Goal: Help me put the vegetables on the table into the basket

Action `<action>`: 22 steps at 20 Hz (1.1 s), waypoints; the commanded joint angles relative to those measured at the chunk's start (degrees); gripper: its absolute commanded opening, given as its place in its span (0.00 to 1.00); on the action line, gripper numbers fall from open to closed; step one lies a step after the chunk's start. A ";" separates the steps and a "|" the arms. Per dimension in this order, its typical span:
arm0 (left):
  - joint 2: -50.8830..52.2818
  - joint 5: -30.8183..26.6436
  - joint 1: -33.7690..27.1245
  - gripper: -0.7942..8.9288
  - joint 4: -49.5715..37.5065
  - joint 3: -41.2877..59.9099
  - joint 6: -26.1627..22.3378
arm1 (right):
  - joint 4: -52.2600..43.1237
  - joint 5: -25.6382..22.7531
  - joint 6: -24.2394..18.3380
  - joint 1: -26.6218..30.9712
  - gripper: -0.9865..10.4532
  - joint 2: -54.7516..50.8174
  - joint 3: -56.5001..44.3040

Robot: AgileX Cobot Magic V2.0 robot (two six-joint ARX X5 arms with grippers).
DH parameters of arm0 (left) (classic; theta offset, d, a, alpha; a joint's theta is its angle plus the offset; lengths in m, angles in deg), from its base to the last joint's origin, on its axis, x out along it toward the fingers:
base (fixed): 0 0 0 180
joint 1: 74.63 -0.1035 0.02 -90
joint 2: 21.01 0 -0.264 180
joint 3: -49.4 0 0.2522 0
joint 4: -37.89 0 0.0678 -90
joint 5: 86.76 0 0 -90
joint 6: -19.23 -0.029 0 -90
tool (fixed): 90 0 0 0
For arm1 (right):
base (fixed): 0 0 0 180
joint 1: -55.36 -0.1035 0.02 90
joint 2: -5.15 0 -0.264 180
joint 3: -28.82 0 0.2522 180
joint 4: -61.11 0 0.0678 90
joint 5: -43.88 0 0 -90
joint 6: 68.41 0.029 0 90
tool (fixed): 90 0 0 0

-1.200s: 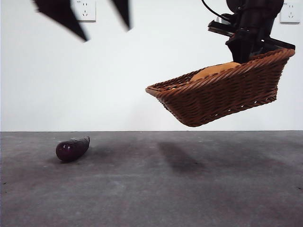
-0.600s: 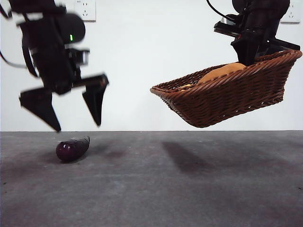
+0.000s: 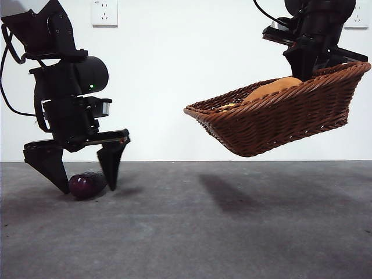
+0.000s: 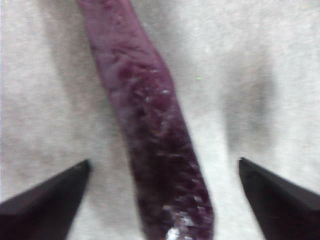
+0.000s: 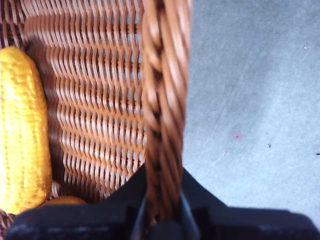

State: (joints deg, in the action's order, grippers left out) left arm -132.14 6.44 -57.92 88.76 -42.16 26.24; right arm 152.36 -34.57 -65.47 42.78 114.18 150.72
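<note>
Front view:
Left gripper (image 3: 82, 187): you see it low on the left side, jaws spread wide, one tip on each side of the eggplant (image 3: 87, 183), both tips down near the table (image 3: 232, 232).
Eggplant: it lies on the table between those jaw tips, dark purple and glossy; you cannot tell from here whether either tip touches it.
Basket (image 3: 279, 119): it hangs in the air on the right side, well clear of the table, tilted so that its left end sits lower than its right end.
Right gripper (image 3: 311, 61): you see it clamped on the raised right rim of the basket.
Potato (image 3: 270, 88): its orange-brown top shows above the basket rim.
Yellow piece (image 3: 228, 107): only a sliver shows just above the rim, near the low end.
Wall socket (image 3: 104, 11): on the white wall, upper left.

Left wrist view:
Jaws: released, tips well apart, with grey table showing between each tip and the eggplant (image 4: 150, 135).
Eggplant: it runs lengthwise through the gap between the jaws, touching neither.

Right wrist view:
Jaws: clenched on the braided rim of the basket (image 5: 165, 100).
Yellow piece (image 5: 22, 135): bumpy and oblong, it lies inside the basket against the woven wall.
Potato (image 5: 62, 200): only a small orange edge shows, just beside the yellow piece.
Table (image 5: 260, 100): it shows grey beyond the rim.
</note>
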 commanded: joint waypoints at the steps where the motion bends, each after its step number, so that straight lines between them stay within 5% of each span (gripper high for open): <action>1: -1.57 -0.20 -0.39 0.07 -0.48 0.70 -0.22 | 0.98 0.61 -1.05 -0.15 0.07 -0.42 0.33; 8: 3.41 1.03 -0.28 0.07 -0.42 0.46 -2.36 | 1.01 0.61 -1.11 -0.15 0.07 -0.42 0.33; 12: 14.75 15.80 0.57 0.07 -0.55 0.46 -1.99 | 1.01 0.66 -1.09 -0.17 0.07 -0.42 0.33; 16: 22.88 24.09 5.57 0.07 -2.75 0.46 -1.90 | 0.98 1.75 -0.98 -1.05 0.07 -0.42 0.33; 22: 21.79 23.80 13.35 0.07 -3.48 0.46 -0.98 | 0.20 2.43 -0.13 -7.37 0.07 -0.42 0.33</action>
State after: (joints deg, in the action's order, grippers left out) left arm -109.89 30.33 -44.61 85.78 -41.94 24.88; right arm 152.34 -32.99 -66.06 35.31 114.18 150.72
